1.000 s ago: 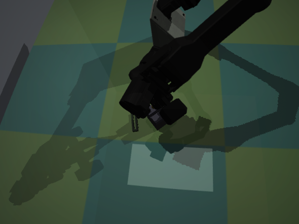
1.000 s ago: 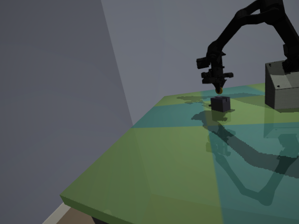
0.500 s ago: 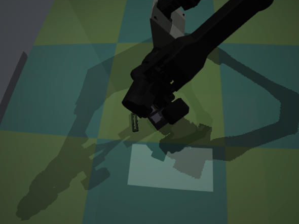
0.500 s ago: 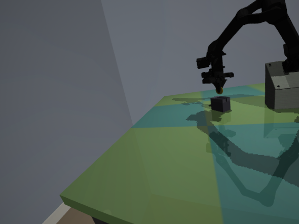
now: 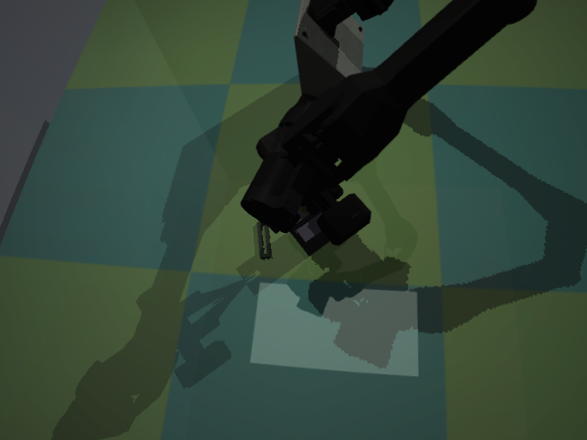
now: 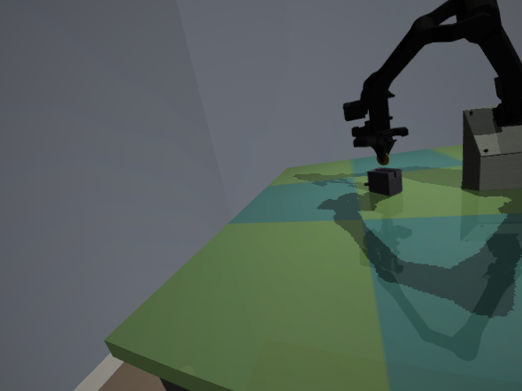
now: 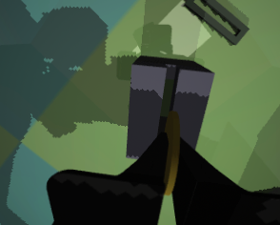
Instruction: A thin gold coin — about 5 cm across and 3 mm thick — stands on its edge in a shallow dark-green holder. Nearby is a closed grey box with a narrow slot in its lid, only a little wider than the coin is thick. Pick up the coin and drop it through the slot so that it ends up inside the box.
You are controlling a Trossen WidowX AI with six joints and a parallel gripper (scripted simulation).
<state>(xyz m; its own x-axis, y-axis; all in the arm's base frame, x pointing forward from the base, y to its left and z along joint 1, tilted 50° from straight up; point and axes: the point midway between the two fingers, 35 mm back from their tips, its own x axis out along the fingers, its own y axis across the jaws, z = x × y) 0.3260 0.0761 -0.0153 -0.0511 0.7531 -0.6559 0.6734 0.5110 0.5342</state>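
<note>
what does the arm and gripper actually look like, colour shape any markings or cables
The arm is matte black throughout, built of thick rounded links with bulky joints. It rises from a grey block-shaped base with small dark screw holes. The gripper is black too, with boxy side housings above two tapering fingers. A small boxy module sits on the wrist. No lettering, stripes or loose cables are visible.
</note>
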